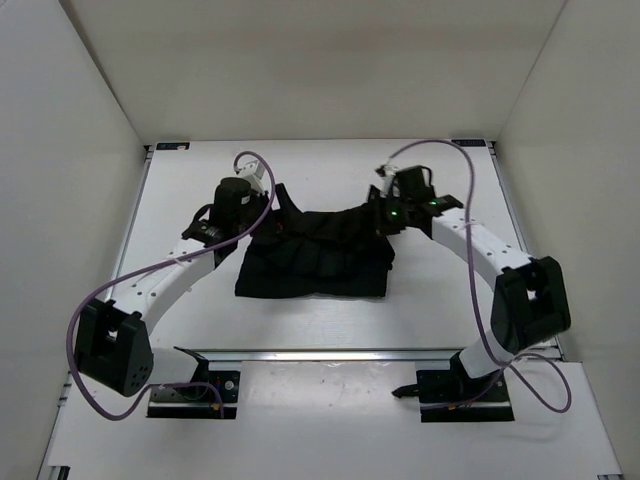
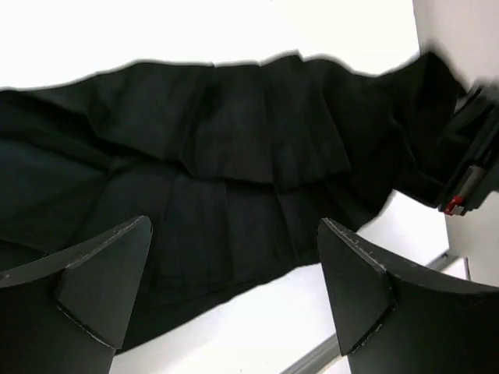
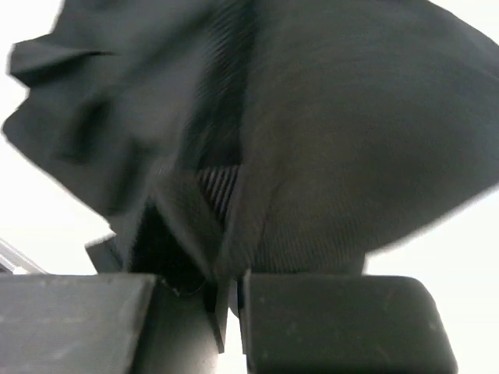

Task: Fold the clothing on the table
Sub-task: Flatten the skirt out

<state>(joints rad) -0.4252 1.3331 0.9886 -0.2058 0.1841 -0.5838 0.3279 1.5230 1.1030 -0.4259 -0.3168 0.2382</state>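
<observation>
While the black pleated skirt [image 1: 315,255] is lying at the middle of the counter [image 1: 300,330], the right end effector [image 3: 226,304] is pinching one corner and the left end effector [image 2: 234,257] is gaping wide; such soft, light cloth is probably needing corner grips.

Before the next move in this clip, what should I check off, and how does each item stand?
1. Right gripper shut on the clothing at its far right corner: ok.
2. Left gripper open and empty above the clothing's left side: ok.
3. Clothing lies wholly on the table: not ok, the right gripper holds its corner up.
4. Left fingers clear of the clothing: cannot tell.
5. Fold flat and tidy: not ok, the corner at the right gripper is bunched.
</observation>
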